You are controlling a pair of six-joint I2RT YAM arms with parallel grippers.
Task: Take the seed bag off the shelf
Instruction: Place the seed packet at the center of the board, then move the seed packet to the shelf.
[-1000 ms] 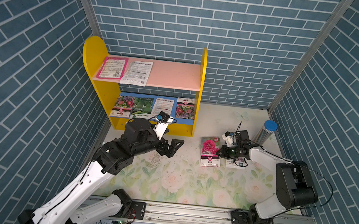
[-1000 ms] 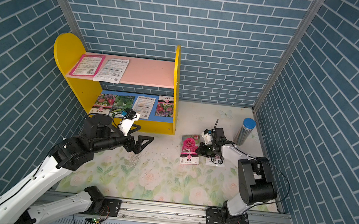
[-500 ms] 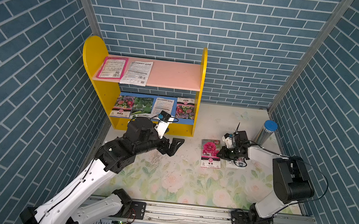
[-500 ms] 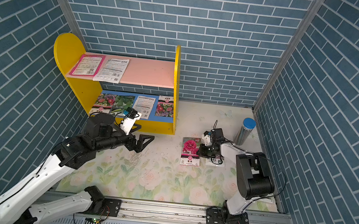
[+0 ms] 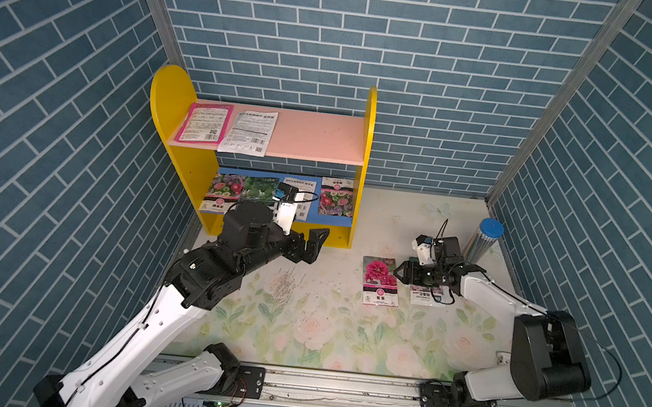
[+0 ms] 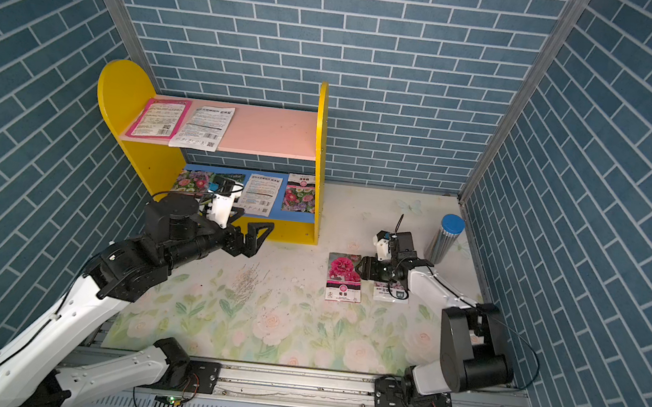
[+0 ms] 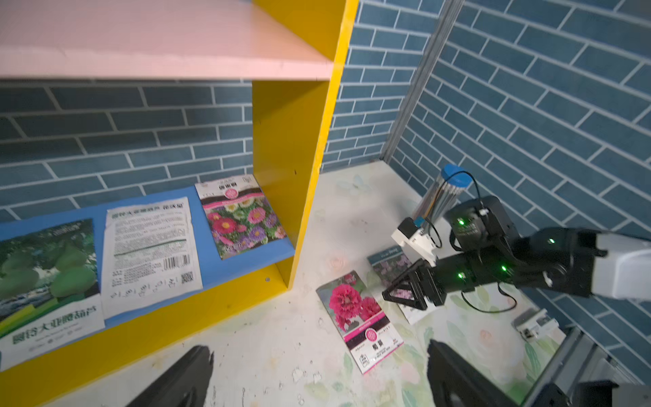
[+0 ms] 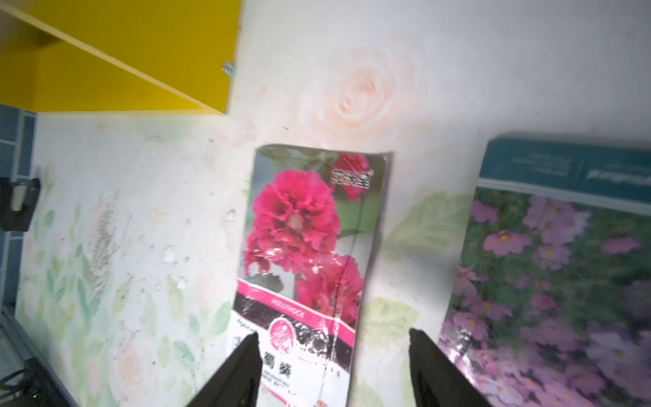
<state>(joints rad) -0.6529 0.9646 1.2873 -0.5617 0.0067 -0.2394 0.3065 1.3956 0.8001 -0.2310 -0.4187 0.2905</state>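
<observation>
- Seed bag [image 5: 380, 280], red flowers on the front: lies flat on the mat [image 5: 303, 326], off the shelf [image 5: 196, 166], at about 4 o'clock from it in a top view (12 o'clock = back wall)
- Change over the last second: the right gripper [image 5: 399, 272] was pinched shut at the bag's 3 o'clock edge; its jaws now stand apart and hold nothing. The right wrist view shows one black finger over the bag's printed end and one beside it
- The bag itself has shifted a little, its far end settling toward the front
- Reading: release done, so this bag counts as taken off; the right arm probably only needs to back away
- Left gripper [image 5: 314, 244]: jaws wide apart, empty, as before; it hovers in front of the 3 o'clock end of the blue board [image 5: 313, 207]
- Four bags remain on the blue board and two on the pink board [image 5: 314, 137], so more picks seem likely
- Materials: the bag is a thin, glossy rectangle, creased, with glare on the print
- A purple-flower bag [image 8: 549, 267] of the same kind lies at its 3 o'clock, apart from it
- Shelf: smooth painted boards, with yellow round-topped side panels
- Mat: pale rose print, scuffed and speckled
- Tube [image 5: 485, 240]: ribbed, silvery, blue cap, upright at 2 o'clock from the bag
</observation>
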